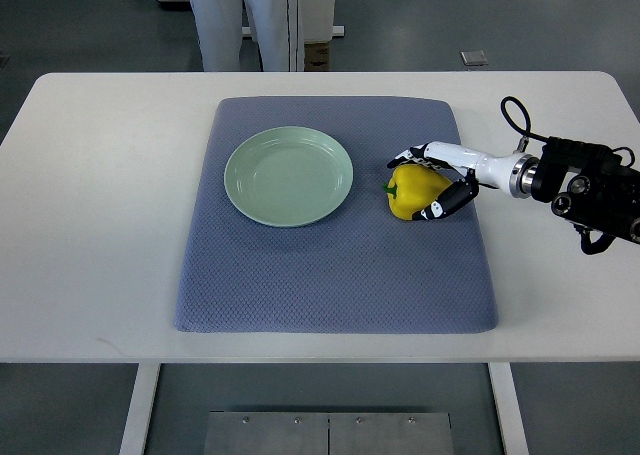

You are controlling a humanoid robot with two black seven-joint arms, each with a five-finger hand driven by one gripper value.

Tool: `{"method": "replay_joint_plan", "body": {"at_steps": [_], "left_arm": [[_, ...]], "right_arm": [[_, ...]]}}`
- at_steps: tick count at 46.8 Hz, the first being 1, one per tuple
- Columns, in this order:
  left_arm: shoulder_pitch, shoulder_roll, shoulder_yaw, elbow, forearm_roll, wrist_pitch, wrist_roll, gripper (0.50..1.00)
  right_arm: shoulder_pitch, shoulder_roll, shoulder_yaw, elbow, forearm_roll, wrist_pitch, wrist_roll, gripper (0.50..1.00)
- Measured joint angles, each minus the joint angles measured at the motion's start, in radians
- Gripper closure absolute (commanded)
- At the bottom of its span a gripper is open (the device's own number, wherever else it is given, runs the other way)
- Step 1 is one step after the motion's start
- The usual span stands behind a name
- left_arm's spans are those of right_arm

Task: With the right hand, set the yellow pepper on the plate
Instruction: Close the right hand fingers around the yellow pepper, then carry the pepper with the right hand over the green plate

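Closing around the yellow pepper (411,192), the right hand (437,180) has its fingers curled on both sides of it, so the grasp step looks underway. The pepper sits on the blue-grey mat (330,265), just right of the green plate (289,175). Next comes lifting and carrying leftward. Palm contact is hidden; the left hand is unseen.
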Motion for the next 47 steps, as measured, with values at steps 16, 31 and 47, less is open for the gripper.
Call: {"method": "replay_joint_plan", "body": {"at_steps": [16,31,47], "left_arm": [[0.001,0.000,0.000,0.000,0.000,0.000,0.000,0.500],[0.001,0.000,0.000,0.000,0.000,0.000,0.000,0.500],[0.001,0.000,0.000,0.000,0.000,0.000,0.000,0.500]], "right_arm": [[0.015,0.000,-0.006,-0.011,-0.003,0.000,-0.002,1.000],[0.088,0.046,0.003,-0.027,0.001,-0.001,-0.004,1.000],[0.155,0.223,0.006,-0.119,0.005,-0.002,-0.046,1.000]]}}
